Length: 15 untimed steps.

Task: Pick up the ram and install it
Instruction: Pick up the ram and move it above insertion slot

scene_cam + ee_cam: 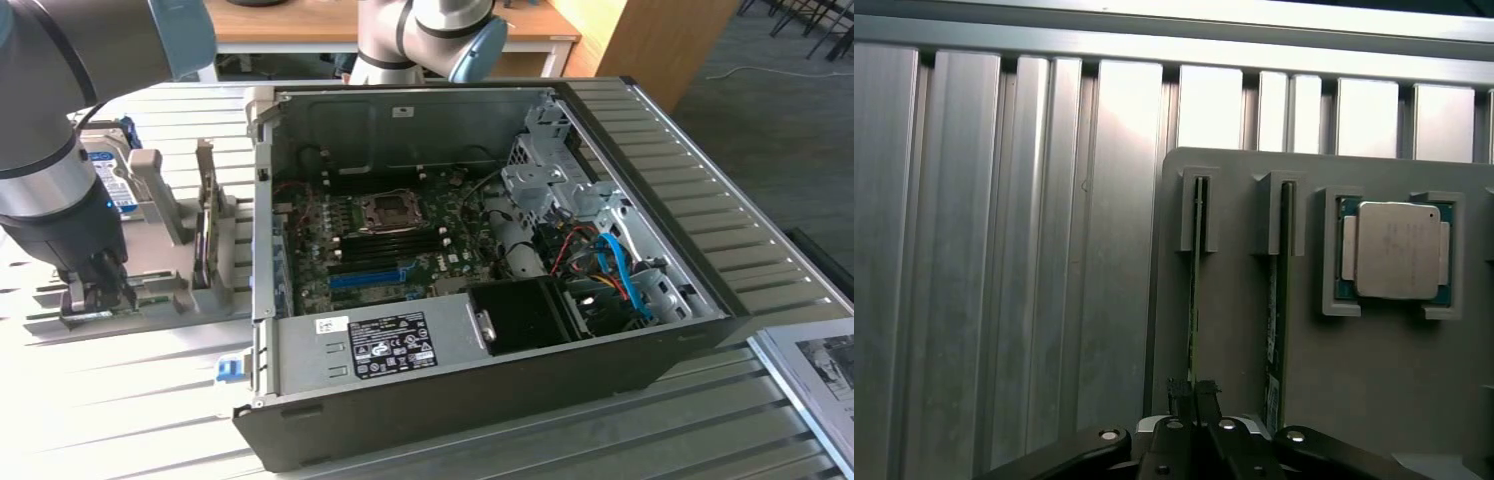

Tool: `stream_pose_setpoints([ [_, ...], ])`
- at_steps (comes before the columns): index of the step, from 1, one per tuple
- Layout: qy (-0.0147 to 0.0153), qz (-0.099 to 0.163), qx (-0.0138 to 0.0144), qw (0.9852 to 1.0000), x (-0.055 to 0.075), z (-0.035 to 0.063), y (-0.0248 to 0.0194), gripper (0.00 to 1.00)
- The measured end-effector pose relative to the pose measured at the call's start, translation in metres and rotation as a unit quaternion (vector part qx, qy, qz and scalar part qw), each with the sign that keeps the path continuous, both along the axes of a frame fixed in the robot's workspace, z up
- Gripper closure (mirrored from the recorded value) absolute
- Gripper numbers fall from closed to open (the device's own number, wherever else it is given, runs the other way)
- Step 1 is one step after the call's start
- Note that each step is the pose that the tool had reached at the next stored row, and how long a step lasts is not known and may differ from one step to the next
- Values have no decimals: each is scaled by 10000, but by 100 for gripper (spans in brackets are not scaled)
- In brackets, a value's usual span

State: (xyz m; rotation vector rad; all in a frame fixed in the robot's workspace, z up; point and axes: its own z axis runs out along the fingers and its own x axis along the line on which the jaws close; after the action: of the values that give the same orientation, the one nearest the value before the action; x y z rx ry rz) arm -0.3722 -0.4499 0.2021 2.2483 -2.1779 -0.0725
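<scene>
Your gripper (1193,390) pinches the ram (1195,280), which stands on edge in a slot of the holder (1234,330). Just beside the gripper stands a second stick (1279,300); past it lies the processor (1394,250). The computer case (467,400) sits on the table (747,230), to the exterior view's right of the gripper.

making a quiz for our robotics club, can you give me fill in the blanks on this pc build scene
The claw grips the ram, one of ___ sticks standing in the gray holder.
The holder's recess beside them holds a square ___.
The motherboard's long slot is coloured ___.
Missing: two; cpu; blue.
</scene>
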Motion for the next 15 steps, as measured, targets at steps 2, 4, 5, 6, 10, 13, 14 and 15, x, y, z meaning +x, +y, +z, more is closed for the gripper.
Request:
stream_pose_setpoints([
  [2, 0, 0, 0, 10000, 0, 7, 0, 88],
  [4, 0, 0, 0, 10000, 0, 16, 0, 88],
  [5, 0, 0, 0, 10000, 0, 20, 0, 88],
  [6, 0, 0, 0, 10000, 0, 24, 0, 88],
  [10, 0, 0, 0, 10000, 1, 46, 0, 88],
  [13, 0, 0, 0, 10000, 1, 63, 0, 88],
  [14, 0, 0, 0, 10000, 1, 68, 0, 88],
  [15, 0, 0, 0, 10000, 1, 74, 0, 88],
])
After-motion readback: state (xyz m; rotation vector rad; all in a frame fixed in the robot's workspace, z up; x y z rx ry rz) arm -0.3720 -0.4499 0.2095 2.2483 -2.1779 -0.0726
